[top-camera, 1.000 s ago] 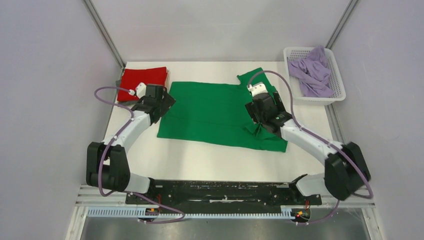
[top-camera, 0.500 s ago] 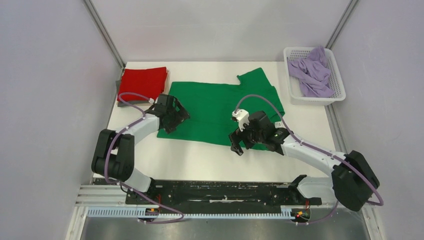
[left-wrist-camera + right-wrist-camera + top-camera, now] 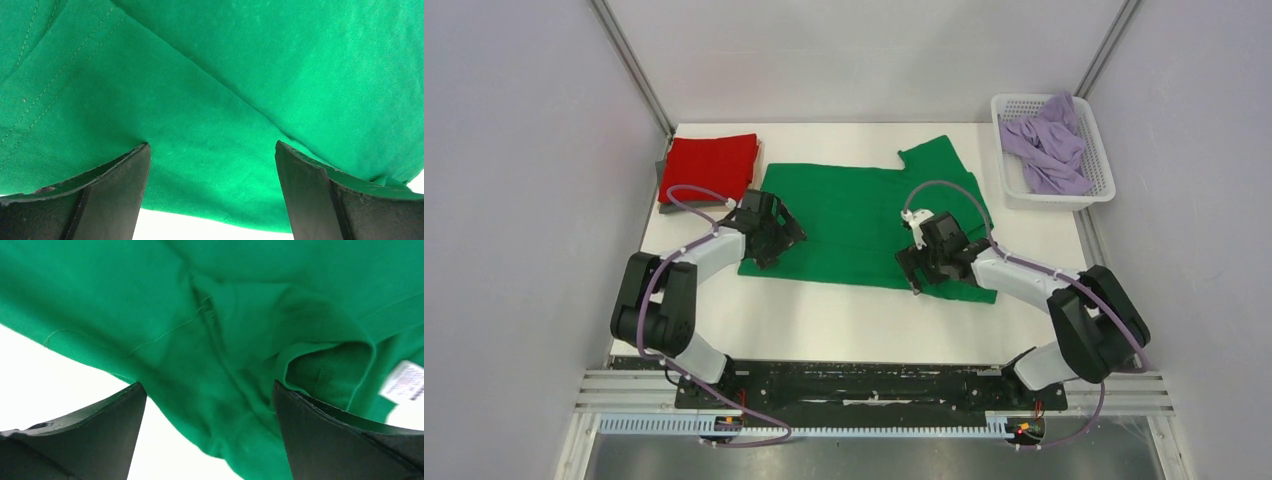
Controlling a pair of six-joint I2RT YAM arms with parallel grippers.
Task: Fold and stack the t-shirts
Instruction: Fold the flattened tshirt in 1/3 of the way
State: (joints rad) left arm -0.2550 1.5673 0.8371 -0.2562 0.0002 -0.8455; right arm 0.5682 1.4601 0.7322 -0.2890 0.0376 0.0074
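Green t-shirt (image 3: 854,215) shows a white neck tag (image 3: 404,382), print unreadable; left jaws and right jaws both spread over it.

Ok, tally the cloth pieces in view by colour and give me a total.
Green t-shirt: 1
Red t-shirt: 1
Grey piece, edge showing under the red: 1
Lavender heap in the basket: 1, maybe more, cannot tell
Total: 4 at least
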